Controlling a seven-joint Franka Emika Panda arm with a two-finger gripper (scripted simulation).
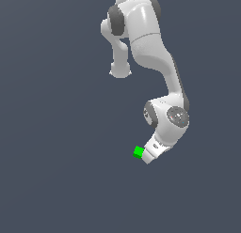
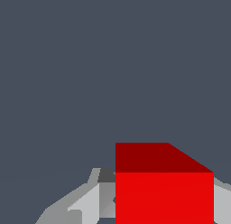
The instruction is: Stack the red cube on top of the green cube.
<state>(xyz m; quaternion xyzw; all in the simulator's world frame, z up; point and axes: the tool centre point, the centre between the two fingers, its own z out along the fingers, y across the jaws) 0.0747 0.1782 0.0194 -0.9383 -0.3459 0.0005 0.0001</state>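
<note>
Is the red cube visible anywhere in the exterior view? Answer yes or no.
No; there only the green cube shows beside the arm's hand, while the red cube appears only in the wrist view.

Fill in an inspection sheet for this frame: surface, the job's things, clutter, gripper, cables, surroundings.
Surface: plain flat dark blue-grey floor, unmarked.
Job's things: small bright-green cube beside the white arm's wrist in the exterior view, partly covered by it. Small bright-red cube at the lower right of the wrist view, close to the camera, between the pale fingers; the arm hides it in the exterior view. A green sliver shows at its lower edge; whether the cubes touch cannot be told.
Clutter: nothing seen.
Gripper: white gripper appears closed on the red cube.
Cables: nothing seen.
Surroundings: nothing seen beyond the floor.
</note>
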